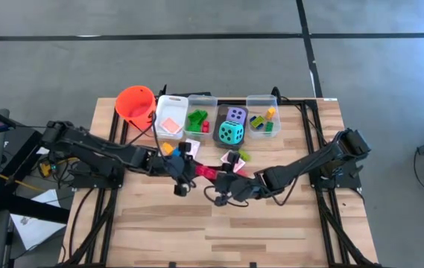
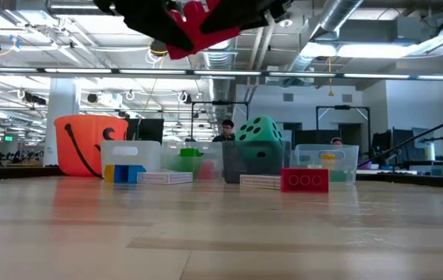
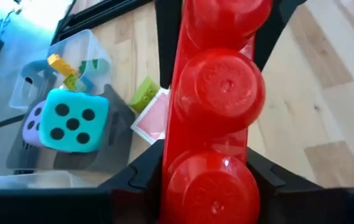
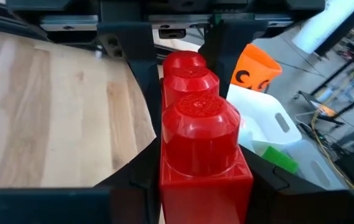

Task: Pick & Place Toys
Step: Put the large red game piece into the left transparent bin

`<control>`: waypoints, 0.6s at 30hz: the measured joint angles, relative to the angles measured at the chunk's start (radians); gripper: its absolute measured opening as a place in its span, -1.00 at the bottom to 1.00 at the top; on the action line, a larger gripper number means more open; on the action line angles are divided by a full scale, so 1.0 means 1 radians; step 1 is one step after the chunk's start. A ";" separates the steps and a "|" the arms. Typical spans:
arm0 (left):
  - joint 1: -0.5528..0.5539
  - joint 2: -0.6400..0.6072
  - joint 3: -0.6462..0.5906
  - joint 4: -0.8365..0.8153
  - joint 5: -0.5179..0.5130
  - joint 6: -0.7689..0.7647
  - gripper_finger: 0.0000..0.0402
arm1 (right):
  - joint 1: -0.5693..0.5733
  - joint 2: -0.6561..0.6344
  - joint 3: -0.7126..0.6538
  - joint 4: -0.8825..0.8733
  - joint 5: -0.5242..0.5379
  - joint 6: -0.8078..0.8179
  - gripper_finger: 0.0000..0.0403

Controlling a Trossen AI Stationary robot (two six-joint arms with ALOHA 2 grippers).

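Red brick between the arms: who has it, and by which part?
Both claws hold the red brick above the table: the left claw on one end, the right claw on the other.

Both arms reach in from their own sides and meet mid-table, raised off the surface. Left hand (image 1: 188,173) and right hand (image 1: 225,179) face each other, fingers of both clamped on opposite ends of one red brick (image 1: 206,173).

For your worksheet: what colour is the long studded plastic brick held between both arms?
Red; the long studded plastic brick shows best in the right wrist view.
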 joint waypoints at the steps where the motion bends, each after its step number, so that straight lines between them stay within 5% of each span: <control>1: -0.001 -0.002 0.000 0.000 0.001 -0.002 -0.37 | 0.001 0.000 0.000 0.005 0.001 0.001 -0.30; 6: 0.001 -0.004 0.002 -0.036 -0.050 0.008 -0.37 | 0.003 0.000 0.001 0.011 -0.002 0.005 -0.12; 12: 0.057 -0.011 0.000 -0.213 -0.253 0.007 -0.37 | 0.012 0.000 0.000 0.028 0.023 0.012 0.16; 18: 0.171 -0.019 0.000 -0.352 -0.464 0.008 -0.37 | 0.017 0.000 0.000 0.025 0.023 0.032 0.21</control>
